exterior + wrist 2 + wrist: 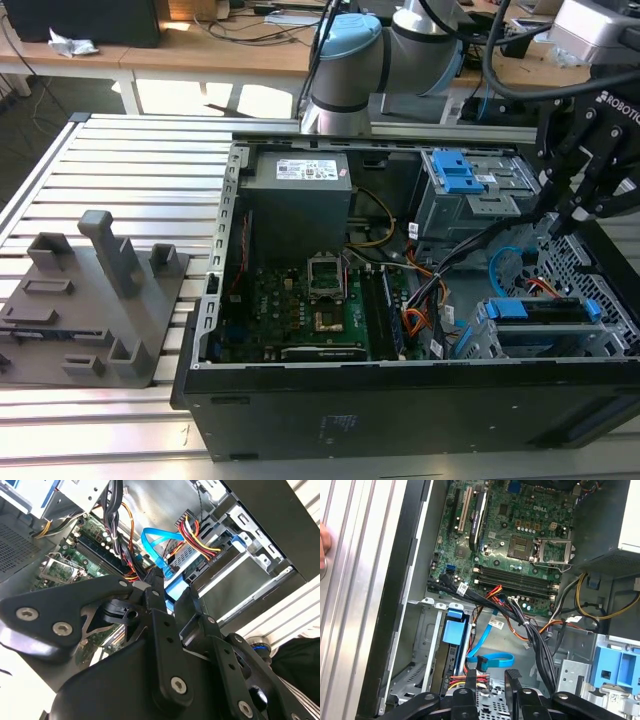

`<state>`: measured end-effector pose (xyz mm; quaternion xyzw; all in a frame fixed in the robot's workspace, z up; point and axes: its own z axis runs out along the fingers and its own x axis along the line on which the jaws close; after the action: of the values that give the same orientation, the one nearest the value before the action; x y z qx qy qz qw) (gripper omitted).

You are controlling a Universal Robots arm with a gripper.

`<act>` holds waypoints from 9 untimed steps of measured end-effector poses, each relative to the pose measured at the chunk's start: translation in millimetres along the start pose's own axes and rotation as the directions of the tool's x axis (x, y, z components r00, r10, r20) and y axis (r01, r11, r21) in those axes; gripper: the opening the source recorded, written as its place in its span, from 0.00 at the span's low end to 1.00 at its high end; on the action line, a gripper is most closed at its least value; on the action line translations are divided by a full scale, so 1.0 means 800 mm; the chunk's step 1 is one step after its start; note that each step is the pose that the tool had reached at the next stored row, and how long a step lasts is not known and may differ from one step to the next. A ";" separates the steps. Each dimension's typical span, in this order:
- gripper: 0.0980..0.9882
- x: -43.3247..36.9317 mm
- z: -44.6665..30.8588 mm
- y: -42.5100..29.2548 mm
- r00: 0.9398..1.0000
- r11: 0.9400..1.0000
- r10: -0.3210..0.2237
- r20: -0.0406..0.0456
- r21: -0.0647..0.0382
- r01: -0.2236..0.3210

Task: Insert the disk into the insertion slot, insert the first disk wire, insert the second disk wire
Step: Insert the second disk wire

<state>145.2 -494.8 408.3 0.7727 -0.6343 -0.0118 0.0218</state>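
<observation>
- Jaws parted a little, black fingertips [512, 677] on either side of an open gap, nothing clamped between them.
- Poised at the upper right of the exterior view, above the right end of the open computer case [400, 410].
- Just beyond the fingertips in the first wrist view: the dark plug end of a blue data cable [485, 645], curling up from the drive area, apart from both fingers.
- Beside that plug, a red, yellow and black power lead [470, 680] lying loose near the drive.
- Disk [540, 310] already seated in the insertion slot [540, 345] at the lower right of the exterior view, blue caddy edge showing along the top of the grey cage.
- Same disk [456, 630] seen edge-on in the first wrist view, blue caddy tab upright inside the slot's metal walls [420, 645].
- Further left in the case: green motherboard [300, 300] and grey power supply [300, 200].
- Upper bay with blue latches [470, 180] behind the slot.
- Grey moulded fixture [90, 300] on the ribbed tabletop [140, 160], at the exterior view's left, well apart from the case.
</observation>
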 end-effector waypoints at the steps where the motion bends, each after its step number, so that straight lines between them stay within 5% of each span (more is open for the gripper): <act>1: 0.30 0.000 0.0006 0.0000 1.000 1.000 -0.003 0.000 0.000 0.003; 9: 0.30 0.000 0.0052 -0.0002 0.995 0.995 -0.096 -0.007 0.000 0.096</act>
<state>145.2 -494.9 404.1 0.8024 -0.5962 -0.0102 0.0231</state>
